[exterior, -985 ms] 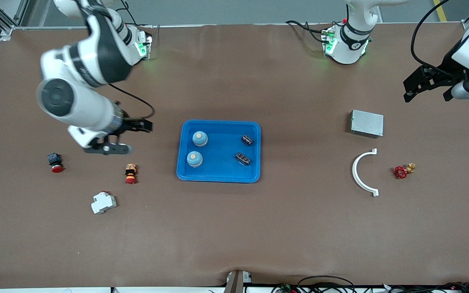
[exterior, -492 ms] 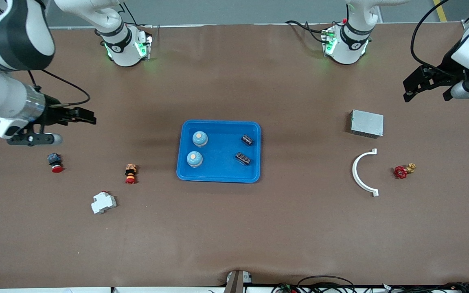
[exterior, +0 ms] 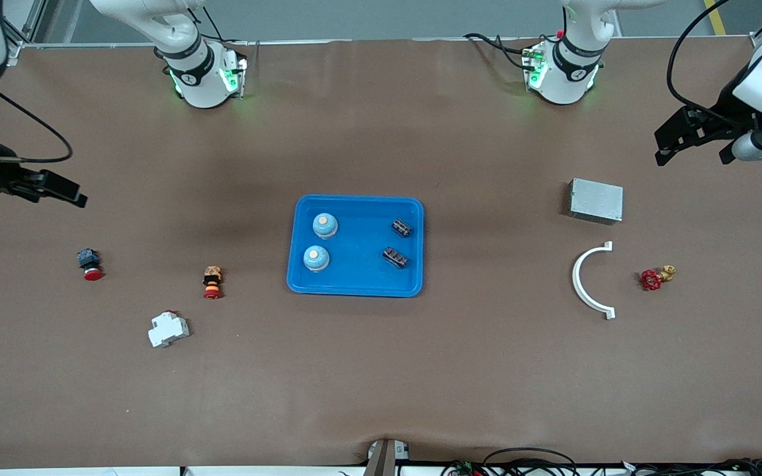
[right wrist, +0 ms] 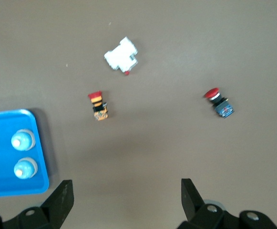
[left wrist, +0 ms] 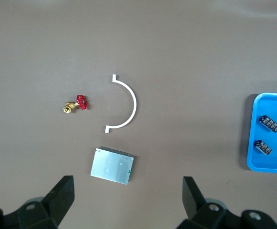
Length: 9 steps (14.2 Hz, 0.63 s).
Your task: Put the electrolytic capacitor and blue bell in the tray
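Four small parts already lie in the tray (exterior: 355, 245) at the table's middle in the front view: two bells (exterior: 325, 225) toward the right arm's end, two capacitors (exterior: 401, 228) toward the left arm's. The bells look light, rigid and smooth-domed, so a grip across the skirt would probably hold better than one on the slippery crown. The capacitors look light, stiff and somewhat delicate, best pinched across the body's short width. The right gripper (exterior: 47, 187) hangs empty over the table's edge at its own end, well apart from the tray. The left gripper (exterior: 675, 135) waits over the opposite edge, also empty.

The left wrist view shows the left gripper's (left wrist: 128, 200) jaws spread wide with nothing between them, and the capacitors in the tray's end.

The right wrist view shows the right gripper (right wrist: 126, 198) equally wide and empty, with the bells just inside the tray's rim.
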{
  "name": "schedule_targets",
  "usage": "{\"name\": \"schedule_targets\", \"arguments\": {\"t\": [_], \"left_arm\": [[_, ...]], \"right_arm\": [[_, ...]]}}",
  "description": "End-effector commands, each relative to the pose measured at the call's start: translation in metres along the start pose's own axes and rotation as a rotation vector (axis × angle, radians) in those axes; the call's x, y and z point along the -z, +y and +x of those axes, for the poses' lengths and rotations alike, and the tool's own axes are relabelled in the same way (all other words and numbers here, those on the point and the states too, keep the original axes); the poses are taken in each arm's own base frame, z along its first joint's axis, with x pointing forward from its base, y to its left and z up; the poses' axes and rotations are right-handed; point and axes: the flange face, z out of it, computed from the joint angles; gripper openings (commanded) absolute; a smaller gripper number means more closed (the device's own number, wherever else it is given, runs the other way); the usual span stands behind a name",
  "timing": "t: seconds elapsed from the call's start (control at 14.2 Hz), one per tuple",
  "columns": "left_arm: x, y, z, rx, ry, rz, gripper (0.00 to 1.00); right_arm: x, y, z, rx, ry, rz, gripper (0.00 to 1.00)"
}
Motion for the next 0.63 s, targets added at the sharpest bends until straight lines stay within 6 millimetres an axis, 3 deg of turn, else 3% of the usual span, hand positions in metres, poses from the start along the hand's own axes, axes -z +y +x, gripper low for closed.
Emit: {"name": "schedule_targets", "arguments": {"t": [0.0, 0.14, 0.35, 0.56], "left_arm": [[0.004, -0.001, -0.001, -0.021, -0.003, -0.011, 1.00], [0.004, -0.001, -0.001, -0.023, -0.004, -0.009, 1.00], [0.004, -0.001, -0.001, -0.025, -0.004, -0.009, 1.00], [0.004, -0.002, -0.002, -0.020, -0.003, -0.015, 1.00]], "right_arm": [[0.001, -0.008, -0.003, 0.023, 0.039, -0.035, 1.00], [0.015, -0.015, -0.005, 0.047, 0.061, -0.049, 1.00], [0.041, -0.029, -0.023, 0.079, 0.092, -0.046, 1.00], [0.051, -0.024, -0.037, 0.076, 0.118, -0.038, 1.00]]}}
